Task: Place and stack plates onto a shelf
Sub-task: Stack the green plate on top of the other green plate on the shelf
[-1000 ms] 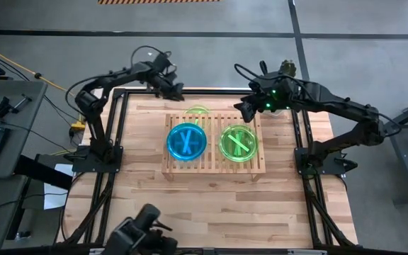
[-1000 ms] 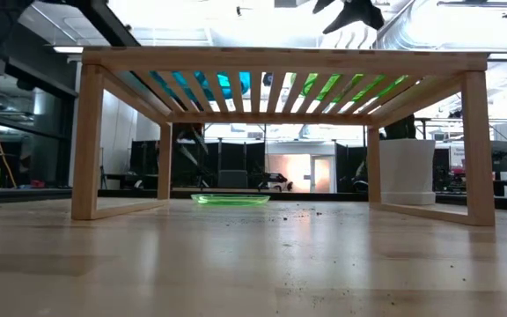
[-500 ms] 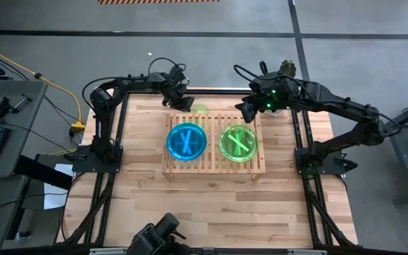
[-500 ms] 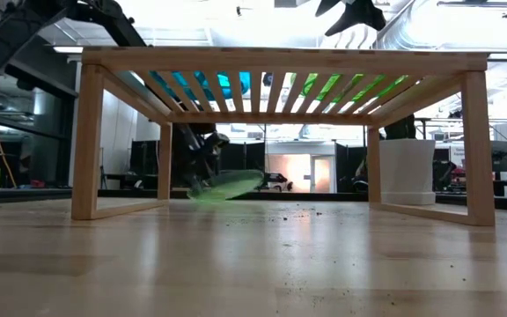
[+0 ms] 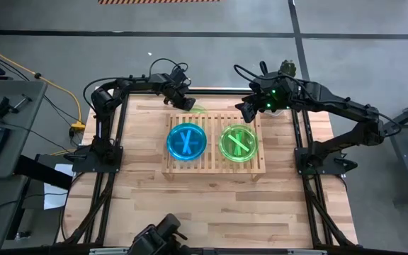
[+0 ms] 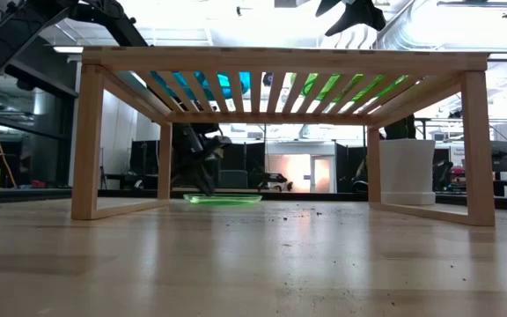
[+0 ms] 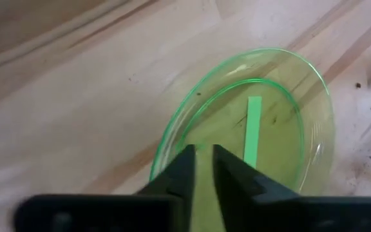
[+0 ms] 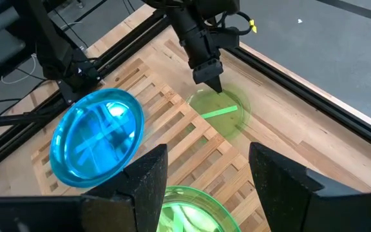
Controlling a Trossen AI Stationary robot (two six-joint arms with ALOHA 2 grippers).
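Table: light butcher-block wooden tabletop (image 5: 211, 205) in a black frame.
Shelf: low rectangular rack of light wooden slats (image 5: 214, 170), long axis running left–right across the table, slats running front-to-back.
Plates, count: three visible — one cyan-blue, two lime green.
Blue plate: round translucent cyan-blue plastic plate (image 5: 186, 141) lying flat on the rack's left half.
Green plate on rack: round translucent lime-green plate (image 5: 239, 143) flat on the right half.
Green plate on table: lime-green plate (image 7: 263, 129) flat on the tabletop just behind the rack.
Left gripper (image 7: 203, 154): jaws nearly together, closing at this plate's near rim.
Right gripper (image 8: 206, 169): above the rack's back right part, jaws apart, holding nothing.
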